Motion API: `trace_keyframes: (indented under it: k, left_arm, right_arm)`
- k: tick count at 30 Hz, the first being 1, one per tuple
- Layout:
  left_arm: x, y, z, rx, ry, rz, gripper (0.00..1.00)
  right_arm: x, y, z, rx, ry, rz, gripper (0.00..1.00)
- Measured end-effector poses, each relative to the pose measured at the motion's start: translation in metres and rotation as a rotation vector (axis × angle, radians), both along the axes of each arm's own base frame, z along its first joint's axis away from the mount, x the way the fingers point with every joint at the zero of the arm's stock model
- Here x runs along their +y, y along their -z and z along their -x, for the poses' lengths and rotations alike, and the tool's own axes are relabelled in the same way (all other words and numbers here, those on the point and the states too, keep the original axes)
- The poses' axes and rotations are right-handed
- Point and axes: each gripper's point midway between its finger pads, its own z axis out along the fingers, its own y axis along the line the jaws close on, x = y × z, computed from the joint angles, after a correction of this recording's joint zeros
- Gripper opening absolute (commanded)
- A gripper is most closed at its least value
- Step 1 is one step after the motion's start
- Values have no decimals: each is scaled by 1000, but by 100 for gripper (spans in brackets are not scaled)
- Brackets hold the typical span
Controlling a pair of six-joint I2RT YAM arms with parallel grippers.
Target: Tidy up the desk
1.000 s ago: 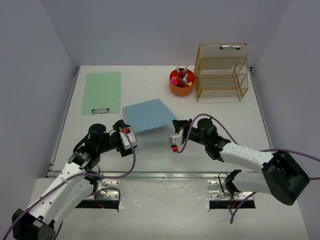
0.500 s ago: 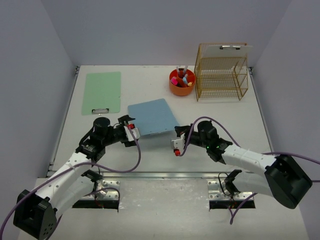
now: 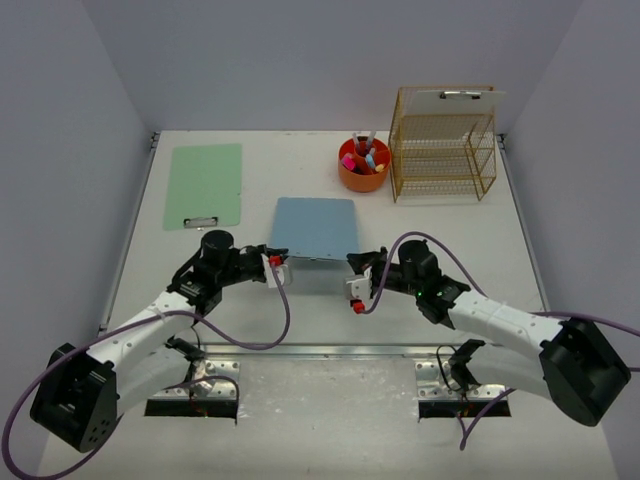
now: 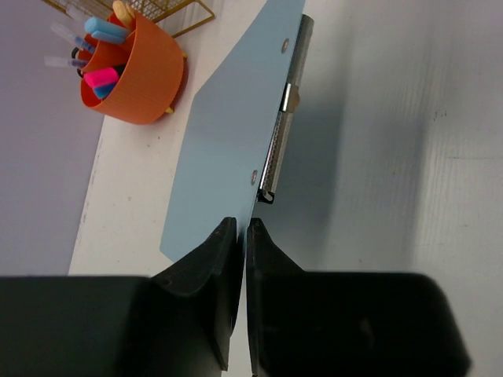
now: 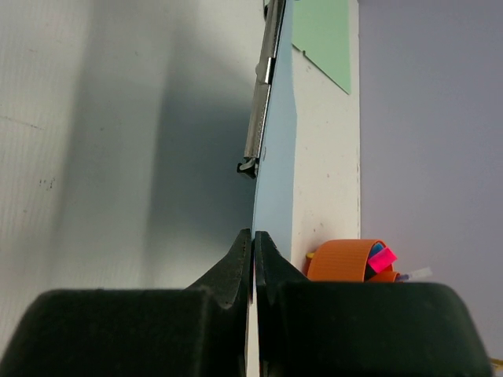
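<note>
A blue clipboard (image 3: 315, 227) hangs tilted over the middle of the white desk (image 3: 460, 250), its near edge raised. My left gripper (image 3: 275, 268) is shut on its near left corner and my right gripper (image 3: 352, 285) is shut on its near right corner. In the left wrist view the board (image 4: 228, 133) spreads at a slant out of my shut left gripper (image 4: 242, 236), and its metal clip (image 4: 287, 102) shows on the underside. In the right wrist view the thin board (image 5: 275, 157) is pinched in my right gripper (image 5: 253, 243).
A green clipboard (image 3: 204, 185) lies flat at the back left. An orange cup (image 3: 362, 165) of pens and markers stands at the back centre. Beside it is a gold wire rack (image 3: 442, 150) with a white clipboard (image 3: 460, 100) on top. Lavender walls enclose three sides.
My left gripper moved right to the blue clipboard's near left corner and shut on it. The clipboard turned square to the desk, and the right gripper kept its hold.
</note>
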Motion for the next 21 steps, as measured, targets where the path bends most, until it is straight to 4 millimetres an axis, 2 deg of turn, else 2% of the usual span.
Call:
trace_keyframes:
  k: [3,5,7,8,10,14,16,21]
  left_arm:
    - [0,2,0,-14,12,-13,0]
    - [0,1,1,-16,13,-12,0]
    - [0,1,1,-6,10,-8,0]
    - [0,1,2,11,5,-4,0]
    - [-1,-6,0,31,-9,10,0]
    - [-5,-30,-7,31,-38,51,0]
    - [-7,-36,-8,34,-43,62,0]
    - [-12,-30,-2,69,-45,53,0]
  right_arm:
    - [0,-7,-1,-14,4,-12,0]
    - [0,-7,-1,-16,3,-11,36]
    - [0,-6,-1,-4,5,-8,60]
    - [0,-5,-1,4,4,2,65]
    - [3,-7,-3,31,9,13,67]
    - [15,-26,-8,13,11,7,69]
    - [23,-32,-6,7,-4,8,69]
    - [48,-29,1,36,-46,36,66]
